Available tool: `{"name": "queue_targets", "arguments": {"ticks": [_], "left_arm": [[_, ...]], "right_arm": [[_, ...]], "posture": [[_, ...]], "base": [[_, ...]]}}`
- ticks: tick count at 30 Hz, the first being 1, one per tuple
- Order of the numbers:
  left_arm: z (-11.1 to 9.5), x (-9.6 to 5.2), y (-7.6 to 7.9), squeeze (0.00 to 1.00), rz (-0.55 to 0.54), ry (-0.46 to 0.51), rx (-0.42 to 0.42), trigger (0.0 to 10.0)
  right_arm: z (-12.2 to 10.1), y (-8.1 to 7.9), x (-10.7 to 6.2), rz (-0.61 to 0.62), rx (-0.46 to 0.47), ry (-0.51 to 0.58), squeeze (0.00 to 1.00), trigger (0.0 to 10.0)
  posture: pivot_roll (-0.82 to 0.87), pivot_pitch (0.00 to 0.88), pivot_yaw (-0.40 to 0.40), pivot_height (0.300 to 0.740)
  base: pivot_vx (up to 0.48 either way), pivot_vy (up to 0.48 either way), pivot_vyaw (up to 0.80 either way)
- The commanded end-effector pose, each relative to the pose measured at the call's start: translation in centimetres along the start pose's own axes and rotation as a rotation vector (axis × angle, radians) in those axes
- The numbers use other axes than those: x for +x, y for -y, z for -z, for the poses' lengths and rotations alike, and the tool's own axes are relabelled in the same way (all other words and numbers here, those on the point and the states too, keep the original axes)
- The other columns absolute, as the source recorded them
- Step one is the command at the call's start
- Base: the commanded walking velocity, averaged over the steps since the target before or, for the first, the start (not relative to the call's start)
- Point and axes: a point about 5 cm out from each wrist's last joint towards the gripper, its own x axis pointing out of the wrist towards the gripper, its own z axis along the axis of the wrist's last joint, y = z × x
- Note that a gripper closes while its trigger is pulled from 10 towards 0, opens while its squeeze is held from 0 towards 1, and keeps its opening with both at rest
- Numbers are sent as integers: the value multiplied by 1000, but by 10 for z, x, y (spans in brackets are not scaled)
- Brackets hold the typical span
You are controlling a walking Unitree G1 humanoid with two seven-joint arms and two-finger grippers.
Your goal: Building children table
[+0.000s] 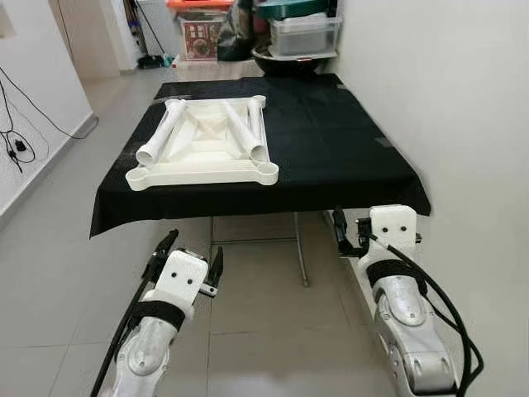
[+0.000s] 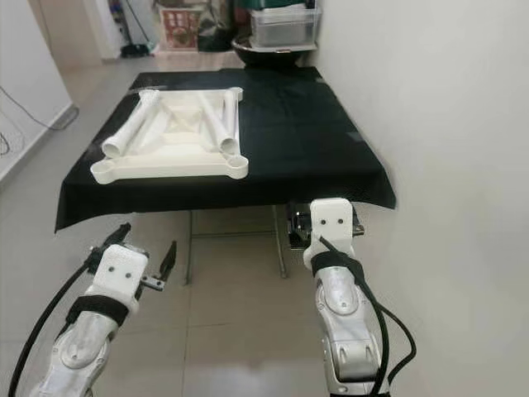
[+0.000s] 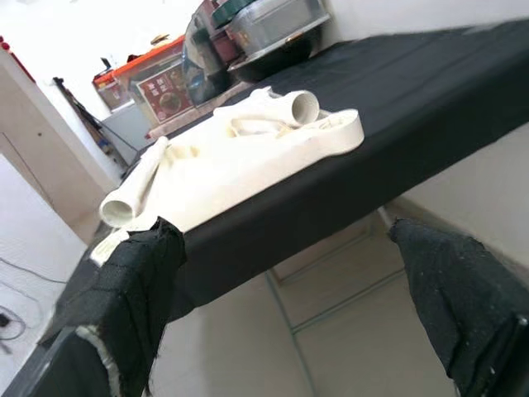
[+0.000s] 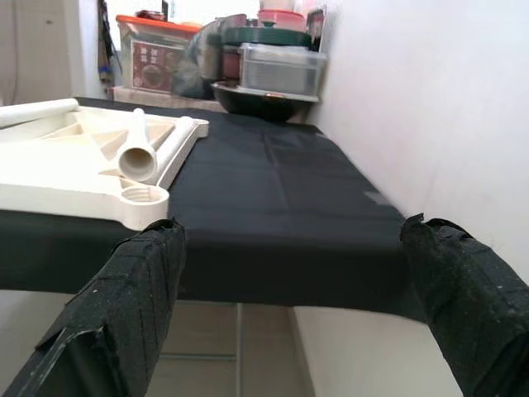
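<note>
A white plastic children's table top lies upside down on the left half of a table covered in black cloth. At least three white tube legs rest loose across it, and a round corner socket faces me. Both grippers hang just above and in front of the table's near edge, touching nothing. My left gripper is open, in line with the table top. At the table's right front corner my right gripper is open too, the table top ahead on its left side.
A white wall runs close along the table's right side. Behind the table stand a black bowl and stacked storage bins. Metal table legs show under the cloth. Cables trail along the left wall, beside tiled floor.
</note>
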Motion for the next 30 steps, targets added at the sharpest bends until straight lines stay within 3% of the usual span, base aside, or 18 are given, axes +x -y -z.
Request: {"name": "queue_targets", "arguments": {"ticks": [1,9,10,18,30], "left_arm": [[3,-5,-5,0,-16,-28,42,10000],[4,0,-13,0,-62,-32,77,10000],[6,3,-14,0,-53,-45,37,10000],[9,1,-10,0,-24,-78,-17,10000],[2,5,-11,0,-42,-52,-116,10000]], "right_arm": [[3,2,-2,-1,-20,-2,0,10000],[5,-1,0,-9,-38,-4,0,10000],[3,-3,3,-23,-38,-2,0,10000],[2,-8,1,-60,-51,3,0,10000],[-4,-10,6,-56,-8,23,0,10000]], "posture": [[-1,0,25,740],[14,0,20,740],[9,0,18,740],[-4,0,17,740],[0,0,16,740]], "base": [[0,0,0],[0,0,0],[0,0,0],[0,0,0],[0,0,0]]}}
